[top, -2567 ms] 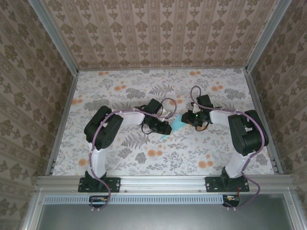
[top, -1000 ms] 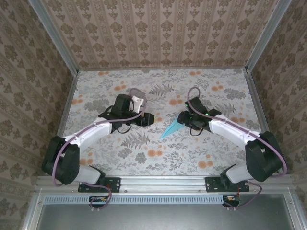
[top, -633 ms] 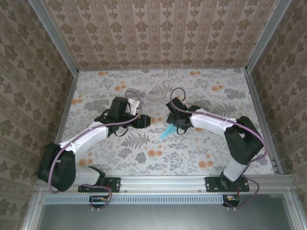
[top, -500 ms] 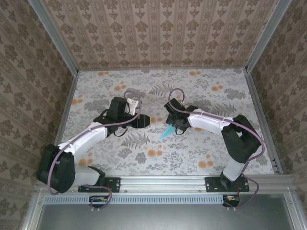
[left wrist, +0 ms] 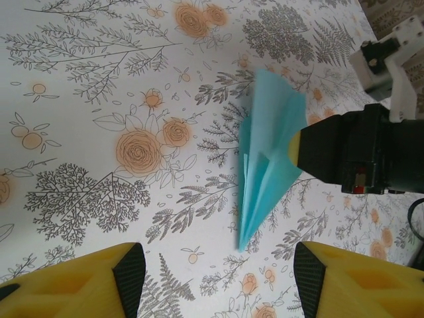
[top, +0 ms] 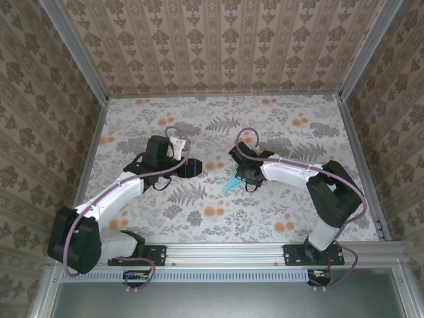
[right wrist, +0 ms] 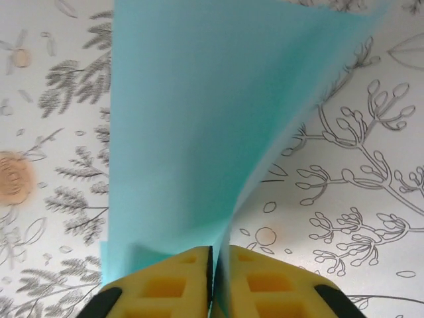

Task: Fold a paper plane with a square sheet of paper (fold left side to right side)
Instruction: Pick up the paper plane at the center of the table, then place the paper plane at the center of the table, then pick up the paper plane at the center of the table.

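The square sheet of paper now has the shape of a narrow, pointed cyan paper plane, lying mid-table with its tip toward the near left. My right gripper is shut on its wide rear end. In the right wrist view the yellow fingers pinch the blue sheet, which rises between them. The left wrist view has the plane ahead with the right gripper on its right edge. My left gripper stands open to the plane's left, a short way off, its pads apart over bare table.
The floral tablecloth covers the whole table. Patterned walls close it in on three sides, and an aluminium rail runs along the near edge by the arm bases.
My right gripper has shut on the plane's rear end and shifted left over it. The left gripper has drawn back slightly to the left and opened.
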Robot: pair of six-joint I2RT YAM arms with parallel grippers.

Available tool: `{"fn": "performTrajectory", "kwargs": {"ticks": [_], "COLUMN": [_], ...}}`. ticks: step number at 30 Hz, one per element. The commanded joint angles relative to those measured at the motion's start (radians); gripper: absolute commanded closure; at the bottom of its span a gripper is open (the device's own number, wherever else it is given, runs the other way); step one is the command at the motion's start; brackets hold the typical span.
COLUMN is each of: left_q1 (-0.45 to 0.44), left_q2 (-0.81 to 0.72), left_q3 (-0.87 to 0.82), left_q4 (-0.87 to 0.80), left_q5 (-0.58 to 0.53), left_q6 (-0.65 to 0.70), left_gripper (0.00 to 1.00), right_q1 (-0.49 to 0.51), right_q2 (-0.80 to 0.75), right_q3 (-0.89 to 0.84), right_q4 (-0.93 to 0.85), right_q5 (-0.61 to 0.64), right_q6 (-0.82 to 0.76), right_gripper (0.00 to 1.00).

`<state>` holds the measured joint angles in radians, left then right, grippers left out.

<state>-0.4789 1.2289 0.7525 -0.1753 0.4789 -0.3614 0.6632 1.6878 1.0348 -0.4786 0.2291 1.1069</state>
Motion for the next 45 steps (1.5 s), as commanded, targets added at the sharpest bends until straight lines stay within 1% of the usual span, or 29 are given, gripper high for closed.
{"fn": "performTrajectory", "kwargs": {"ticks": [1, 3, 4, 8, 10, 11, 14, 15, 17, 23, 27, 30, 33, 36, 37, 40, 42, 45], "left_q1": [0.016, 0.016, 0.048, 0.089, 0.113, 0.122, 0.140, 0.143, 0.145, 0.145, 0.145, 0.145, 0.149, 0.153, 0.156, 0.165, 0.168, 0.174], "left_q2": [-0.040, -0.061, -0.073, -0.131, -0.157, -0.169, -0.186, -0.187, -0.186, -0.172, -0.174, -0.183, -0.200, -0.232, -0.248, -0.289, -0.317, -0.348], "left_q3": [-0.006, -0.006, -0.006, -0.022, -0.036, -0.044, -0.054, -0.056, -0.059, -0.055, -0.047, -0.046, -0.048, -0.071, -0.082, -0.122, -0.147, -0.172], "left_q4": [-0.031, -0.039, -0.042, -0.056, -0.055, -0.055, -0.061, -0.064, -0.067, -0.069, -0.078, -0.082, -0.077, -0.054, -0.041, -0.002, 0.011, 0.002], "left_q5": [-0.015, -0.019, -0.024, -0.051, -0.054, -0.051, -0.045, -0.044, -0.040, -0.030, -0.034, -0.042, -0.059, -0.108, -0.119, -0.136, -0.146, -0.165], "left_q6": [0.026, 0.020, 0.015, -0.005, -0.016, -0.020, -0.027, -0.030, -0.032, -0.041, -0.040, -0.040, -0.047, -0.068, -0.077, -0.101, -0.109, -0.109], "left_gripper": [0.36, 0.36, 0.35, 0.31, 0.29, 0.29, 0.28, 0.28, 0.28, 0.27, 0.27, 0.26, 0.22, 0.16, 0.14, 0.05, 0.00, 0.00], "right_q1": [0.013, 0.021, 0.024, 0.038, 0.037, 0.038, 0.034, 0.031, 0.020, -0.056, -0.095, -0.122, -0.122, -0.107, -0.099, -0.049, 0.006, 0.089], "right_q2": [-0.074, -0.108, -0.123, -0.170, -0.178, -0.180, -0.158, -0.149, -0.138, -0.120, -0.148, -0.192, -0.254, -0.290, -0.325, -0.344, -0.348, -0.329], "right_q3": [0.012, 0.015, 0.015, -0.002, -0.030, -0.058, -0.133, -0.153, -0.193, -0.313, -0.339, -0.342, -0.304, -0.246, -0.226, -0.170, -0.146, -0.126], "right_q4": [-0.010, 0.021, 0.037, 0.174, 0.241, 0.313, 0.429, 0.440, 0.455, 0.492, 0.417, 0.350, 0.239, 0.121, 0.089, -0.004, -0.037, -0.049], "right_q5": [0.001, -0.034, -0.054, -0.235, -0.326, -0.383, -0.469, -0.474, -0.466, -0.457, -0.407, -0.372, -0.318, -0.275, -0.266, -0.230, -0.199, -0.165], "right_q6": [-0.055, -0.101, -0.124, -0.239, -0.249, -0.257, -0.250, -0.248, -0.260, -0.293, -0.338, -0.368, -0.407, -0.430, -0.434, -0.430, -0.407, -0.358], "right_gripper": [0.95, 1.00, 1.00, 1.00, 1.00, 0.99, 0.99, 0.99, 0.98, 0.87, 0.76, 0.71, 0.66, 0.59, 0.58, 0.52, 0.45, 0.39]}}
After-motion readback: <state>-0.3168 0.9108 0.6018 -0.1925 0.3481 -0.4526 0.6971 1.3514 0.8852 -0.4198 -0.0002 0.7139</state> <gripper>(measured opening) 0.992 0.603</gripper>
